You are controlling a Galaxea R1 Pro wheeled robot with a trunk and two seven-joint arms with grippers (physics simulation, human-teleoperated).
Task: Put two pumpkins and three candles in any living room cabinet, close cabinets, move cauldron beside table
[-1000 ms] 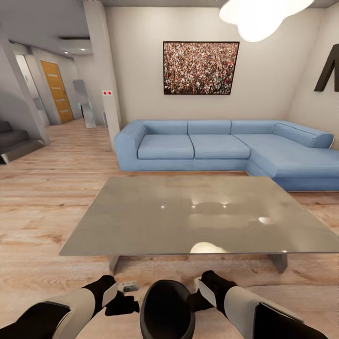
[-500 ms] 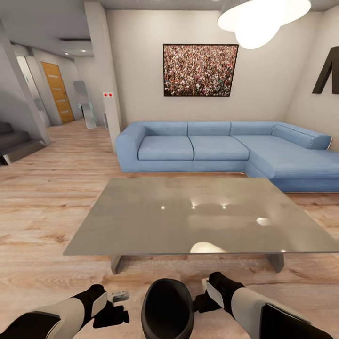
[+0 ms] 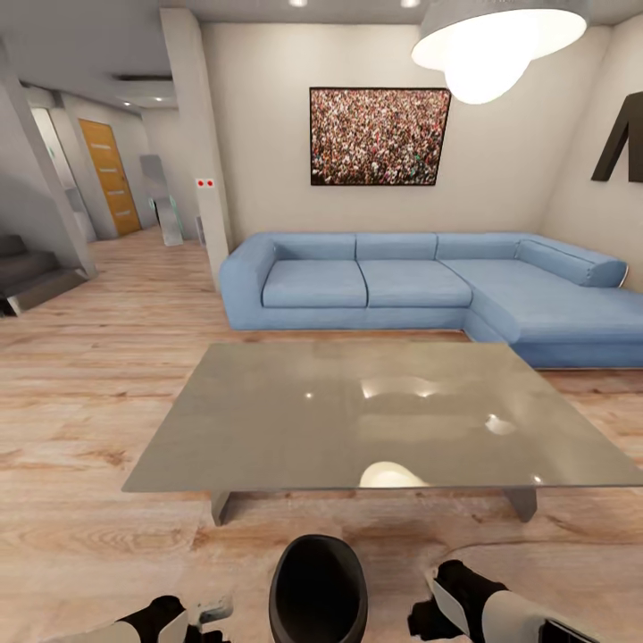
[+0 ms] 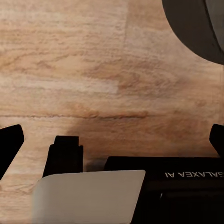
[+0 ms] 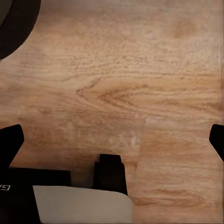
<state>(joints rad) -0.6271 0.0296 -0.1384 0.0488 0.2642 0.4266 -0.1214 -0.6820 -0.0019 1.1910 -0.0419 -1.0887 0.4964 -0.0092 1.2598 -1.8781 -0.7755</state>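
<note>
Standing on the wood floor [image 3: 80, 420] at the near edge of the head view, the black cauldron [image 3: 319, 591] sits just beside the near side of the grey table [image 3: 375, 420], between the two arms. The left gripper [image 3: 192, 625] and the right gripper [image 3: 429, 616] flank it without touching it. Each wrist view looks down at bare floor between widely parted fingertips, so both pincers are released and hold nothing; a dark curve of the pot shows at a corner of each.

By my reading, the cauldron step looks done or nearly so, since the pot rests on the floor close to the table. Its mouth faces the camera and looks dark; I cannot tell whether anything lies inside.

Nothing stands on the tabletop but reflections of the lamp [image 3: 500, 40]. Beyond it stretches the blue sofa [image 3: 420, 281], with a framed picture [image 3: 379, 136] on the wall above. No pumpkins, candles or cabinet appear from here, so whether those are stowed and the drawers closed cannot be judged.
</note>
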